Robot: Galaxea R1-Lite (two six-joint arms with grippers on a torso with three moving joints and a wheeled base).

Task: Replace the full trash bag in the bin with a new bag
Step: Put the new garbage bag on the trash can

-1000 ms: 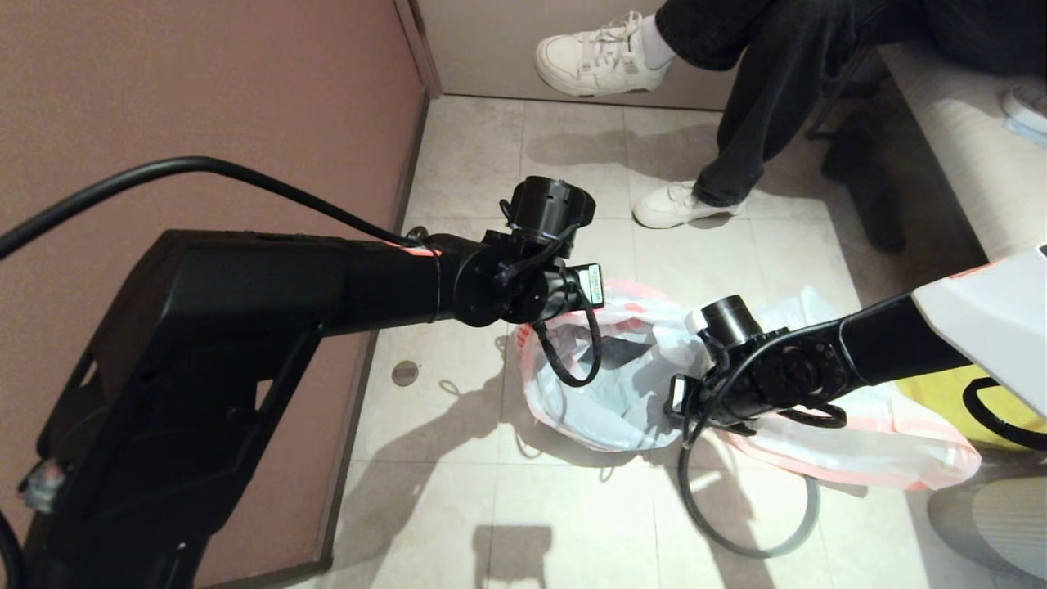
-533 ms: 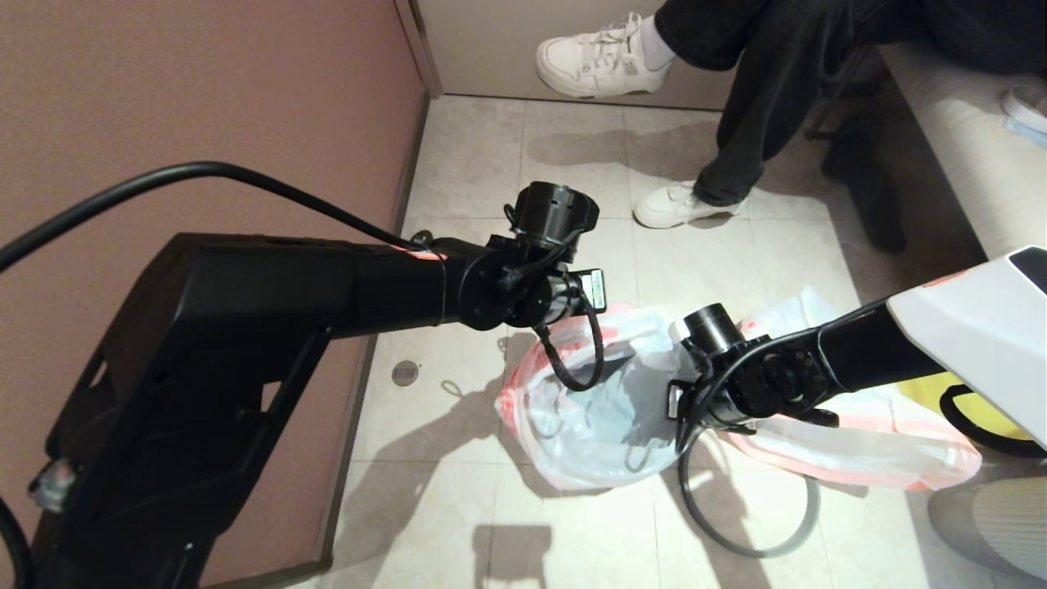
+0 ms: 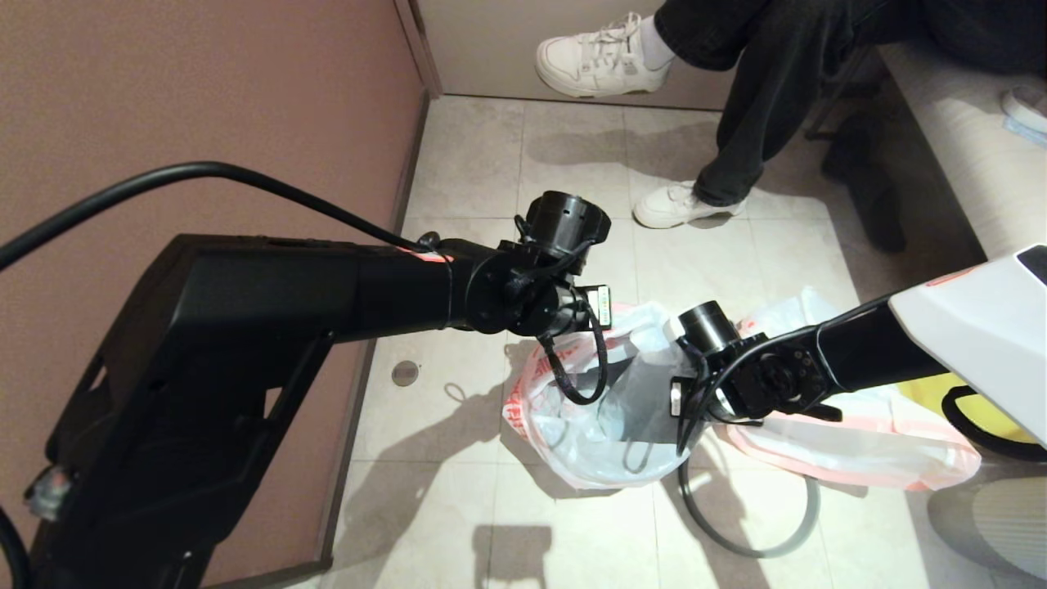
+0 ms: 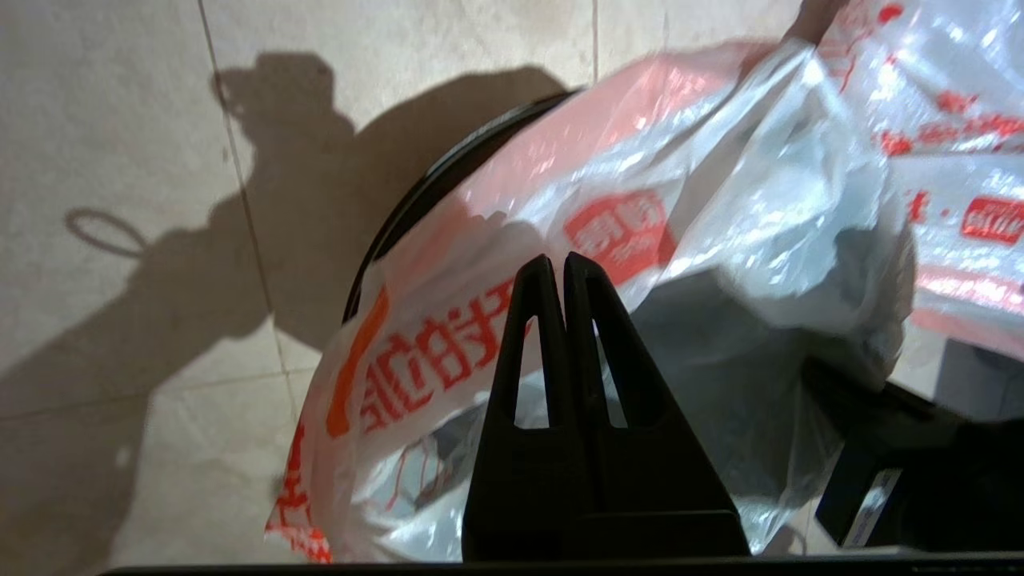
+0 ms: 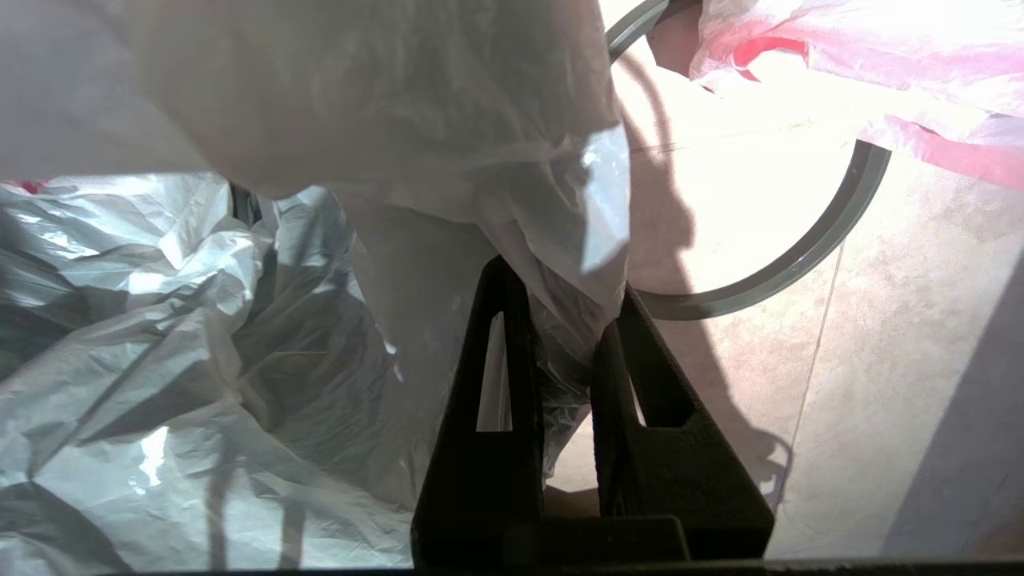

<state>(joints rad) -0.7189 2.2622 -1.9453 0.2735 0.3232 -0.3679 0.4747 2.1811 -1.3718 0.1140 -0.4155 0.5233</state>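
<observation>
The new bag [image 3: 572, 425], thin white film with red print and a pink hem, hangs open over the bin. Only an arc of the bin's black rim [image 4: 400, 216] shows. My left gripper [image 4: 558, 260] is shut at the far side of the bag's mouth, pinching the printed hem. My right gripper [image 5: 564, 288] is shut on a gathered fold of the same bag at the right side of the mouth. The full trash bag [image 3: 859, 450] lies on the floor to the right, behind my right arm. The loose grey ring [image 3: 761, 548] rests on the tiles nearby.
A seated person's legs and white shoes [image 3: 683, 204] are at the back. A brown wall [image 3: 204, 82] runs along the left, with a floor drain [image 3: 405, 373] beside it. A yellow object [image 3: 949, 393] and a bench [image 3: 981, 164] stand on the right.
My right gripper has closed on the bag's film. The bag's mouth has shifted toward me and to the left. My left gripper has drifted slightly right and down, still shut.
</observation>
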